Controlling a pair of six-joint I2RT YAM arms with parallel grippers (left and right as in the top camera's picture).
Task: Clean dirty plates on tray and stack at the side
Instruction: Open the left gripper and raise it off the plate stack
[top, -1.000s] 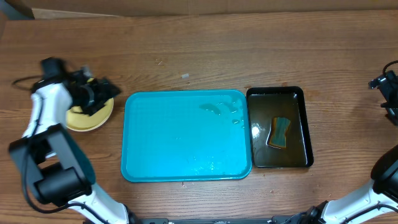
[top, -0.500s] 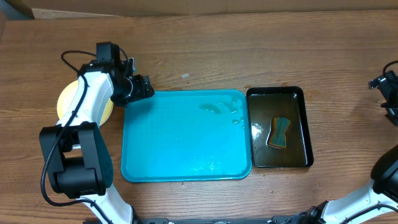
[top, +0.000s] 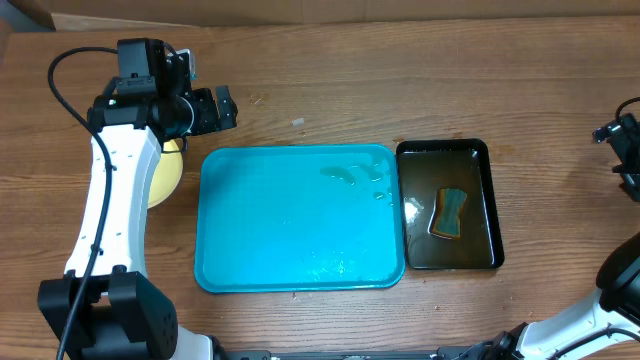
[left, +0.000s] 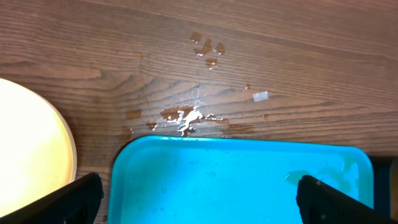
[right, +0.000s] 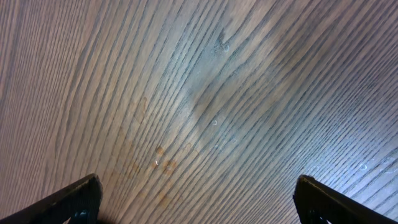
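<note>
Apparently finished with the tray (top: 290, 240): no plate on it, only water. Found the plates (top: 168, 172) on the table just beside its left rim, pale yellow on top, partly hidden under the left arm; could not count those beneath. Held the left gripper (top: 215, 108) wide and empty near the tray's far left corner, plates close by. Round, so no long axis to match. Held the right gripper (right: 199, 193) equally wide over bare wood, well apart; judged the left arm nearer.

White-shelled left arm (top: 110, 200) with black joints (top: 140, 62), a looping black cable (top: 55, 70) and black claw (top: 222, 108)
</note>
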